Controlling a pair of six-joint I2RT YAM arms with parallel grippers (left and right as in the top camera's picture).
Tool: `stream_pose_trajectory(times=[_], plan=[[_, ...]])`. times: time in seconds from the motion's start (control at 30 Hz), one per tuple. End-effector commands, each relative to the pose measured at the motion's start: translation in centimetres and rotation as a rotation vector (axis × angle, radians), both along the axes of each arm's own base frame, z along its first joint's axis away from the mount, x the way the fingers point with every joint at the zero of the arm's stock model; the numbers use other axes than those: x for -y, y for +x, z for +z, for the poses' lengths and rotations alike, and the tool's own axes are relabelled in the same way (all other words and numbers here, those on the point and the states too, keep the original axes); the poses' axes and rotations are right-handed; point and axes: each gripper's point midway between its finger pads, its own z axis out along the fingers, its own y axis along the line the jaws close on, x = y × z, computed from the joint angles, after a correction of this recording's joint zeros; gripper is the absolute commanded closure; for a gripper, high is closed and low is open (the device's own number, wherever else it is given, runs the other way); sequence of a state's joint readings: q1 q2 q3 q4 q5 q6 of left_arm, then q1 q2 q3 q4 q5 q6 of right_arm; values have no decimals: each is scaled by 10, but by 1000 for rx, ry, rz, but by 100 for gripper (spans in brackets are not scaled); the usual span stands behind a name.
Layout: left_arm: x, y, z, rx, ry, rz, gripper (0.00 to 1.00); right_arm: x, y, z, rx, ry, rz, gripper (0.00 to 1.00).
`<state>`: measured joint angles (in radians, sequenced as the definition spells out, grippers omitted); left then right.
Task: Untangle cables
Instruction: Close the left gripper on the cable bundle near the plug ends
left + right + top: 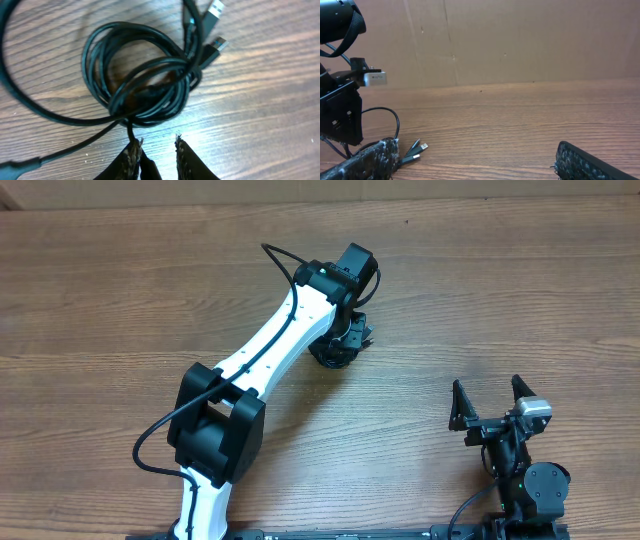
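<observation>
The cables (140, 82) are thin black cords bunched in a small coil on the wooden table, with silver USB plug ends (216, 47) sticking out at the upper right. In the overhead view the coil (328, 360) shows just below my left gripper (345, 338). In the left wrist view my left gripper (157, 145) hangs at the coil's near edge with its jaws a little apart and a black cable end between them. One strand runs down against the left fingertip (134, 149). My right gripper (487, 388) stands wide open and empty at the front right, far from the coil.
In the right wrist view the plug ends (417, 149) lie beside my right gripper's left finger (375, 160). The left arm's black wrist (340, 115) is at the left, and a brown cardboard wall (520, 40) runs along the table's far edge.
</observation>
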<state>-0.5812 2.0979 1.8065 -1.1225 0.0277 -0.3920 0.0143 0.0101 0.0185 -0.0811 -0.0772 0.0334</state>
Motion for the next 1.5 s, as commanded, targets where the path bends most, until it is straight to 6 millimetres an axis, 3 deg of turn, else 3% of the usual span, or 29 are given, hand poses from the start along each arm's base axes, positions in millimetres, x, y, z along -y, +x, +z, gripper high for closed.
stream_pose_trajectory(times=[0.0, 0.2, 0.33, 0.53, 0.67, 0.8, 1.03, 1.17, 1.33, 1.47], plan=[[13, -8, -13, -41, -18, -110, 75, 2, 0, -3, 0, -1, -12, 0], [16, -12, -27, -39, 32, -275, 64, 2, 0, -3, 0, -1, -12, 0], [20, 1, -3, 23, 21, -262, 56, 2, 0, -3, 0, -1, -12, 0], [26, 26, 54, 166, 11, -220, 49, 2, 0, -3, 0, -1, -12, 0], [37, 21, 61, 171, -15, -243, 50, 2, 0, -3, 0, -2, -12, 0], [44, 3, 42, 118, 8, -281, 55, 2, 0, -3, 0, -2, -12, 0], [41, -25, -11, 34, 75, -329, 56, 2, 0, -3, 0, -2, -12, 0], [31, -22, -35, 58, 123, -317, 55, 2, 0, -3, 0, -2, -12, 0], [29, -6, -49, 143, 142, -274, 55, 2, 0, -3, 0, -1, -12, 0], [34, -1, -49, 168, 125, -271, 64, 2, 0, -3, 0, -1, -12, 0]])
